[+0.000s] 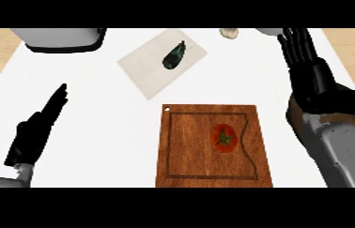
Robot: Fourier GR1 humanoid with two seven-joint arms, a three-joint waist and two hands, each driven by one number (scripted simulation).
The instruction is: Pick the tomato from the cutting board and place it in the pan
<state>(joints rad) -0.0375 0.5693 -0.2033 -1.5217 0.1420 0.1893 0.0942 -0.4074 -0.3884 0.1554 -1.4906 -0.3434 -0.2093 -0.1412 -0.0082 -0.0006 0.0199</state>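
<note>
At far left, the left hand (38,128) rests w/ fingers straight and released, pointing up the counter (90,110), holding nothing, well apart from everything else. Above it, top-left corner, a grey-white appliance (61,38) sits partly cut off by the edge; could be a toaster, can't tell for sure. Moving right, a pale mat (142,74) lies at an angle w/ a dark eggplant (175,56) on it, not part of the job. Below that, centre-right, the wooden cutting board (187,147) lies flat, and the tomato (225,138) sits on its right half, green stem up, untouched. Near the top edge a small pale object (229,33) shows, too small to identify. At far right, the right hand (305,58) is extended up the counter beside the board, fingers straight and relaxed, grasping nothing, apart from the tomato and further up than it. Judging by this, the task is at the approach step: nothing picked yet. Next move prob. calls for the right hand to come back and inward over the board, drop around the tomato, close on it, then lift and carry it to the pan.
</note>
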